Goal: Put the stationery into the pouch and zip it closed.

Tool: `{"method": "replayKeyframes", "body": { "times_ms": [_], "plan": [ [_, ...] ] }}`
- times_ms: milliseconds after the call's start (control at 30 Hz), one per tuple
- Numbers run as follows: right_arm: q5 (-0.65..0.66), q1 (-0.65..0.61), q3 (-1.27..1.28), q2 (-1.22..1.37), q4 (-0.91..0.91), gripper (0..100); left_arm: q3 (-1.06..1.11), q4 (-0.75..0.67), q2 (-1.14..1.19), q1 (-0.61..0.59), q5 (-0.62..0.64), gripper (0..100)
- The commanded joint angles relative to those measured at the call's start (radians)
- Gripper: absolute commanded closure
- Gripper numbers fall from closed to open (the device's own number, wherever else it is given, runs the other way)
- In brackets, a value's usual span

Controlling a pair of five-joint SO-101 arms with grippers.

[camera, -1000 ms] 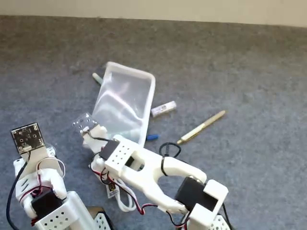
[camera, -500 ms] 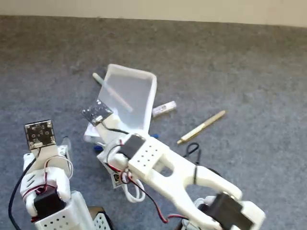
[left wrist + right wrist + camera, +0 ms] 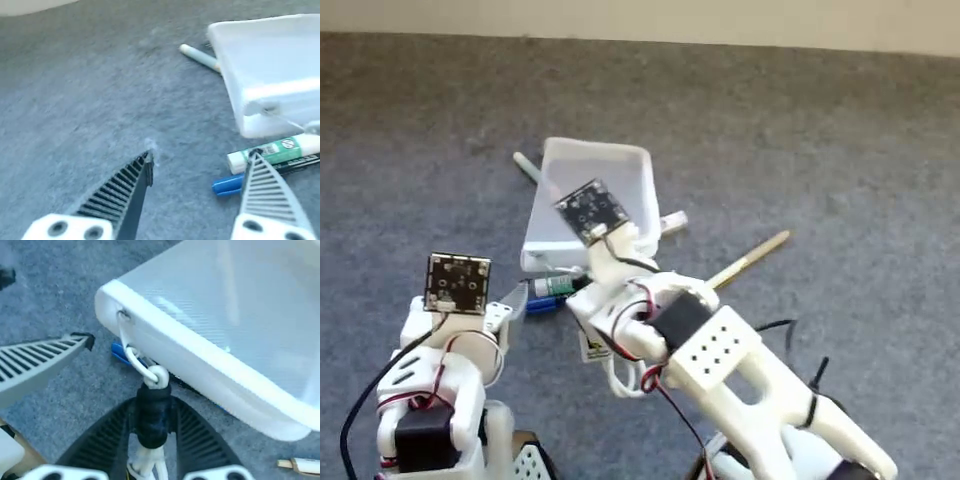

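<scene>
I grip the floppy pouch's point(image 3: 225, 315) cord strap point(image 3: 156, 377), its surest handle, in the right pincer point(image 3: 152, 415); the left pincer point(image 3: 201, 159), at the pouch's seven o'clock, gapes wide.

Blue pen point(image 3: 118, 351) mostly behind pouch point(image 3: 210, 315) (length unclear).

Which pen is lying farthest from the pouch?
The gold pen, off on its own; the green marker, blue pen and pale pen lie right by the pouch.

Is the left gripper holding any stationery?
No, the left gripper is open and empty; the green marker lies beside one fingertip.
</scene>
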Motion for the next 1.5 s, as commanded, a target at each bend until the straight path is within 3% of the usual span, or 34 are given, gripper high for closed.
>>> {"method": "replayKeyframes", "body": {
  "times_ms": [0, 600, 867, 1133, 1333, 1467],
  "plan": [
    [0.043, 0.022, 0.008, -0.074, 0.002, 99.4, -0.047, 0.003, 0.008, 0.077, 0.003, 72],
    [0.051, 0.018, 0.021, -0.097, 0.008, 99.4, -0.045, -0.14, 0.008, 0.082, 0.166, 74],
    [0.051, 0.013, 0.012, -0.099, 0.045, 99.4, 0.064, -0.253, 0.008, 0.085, 0.166, 74],
    [0.051, -0.001, 0.013, -0.099, 0.042, 99.4, 0.061, -0.239, 0.007, 0.093, 0.166, 74],
    [0.051, -0.001, 0.015, -0.099, 0.041, 99.4, -0.053, -0.087, 0.004, 0.165, 0.167, 74],
    [0.051, -0.002, 0.015, -0.099, 0.041, 99.4, -0.002, -0.117, 0.007, 0.163, 0.166, 74]
  ]
}}
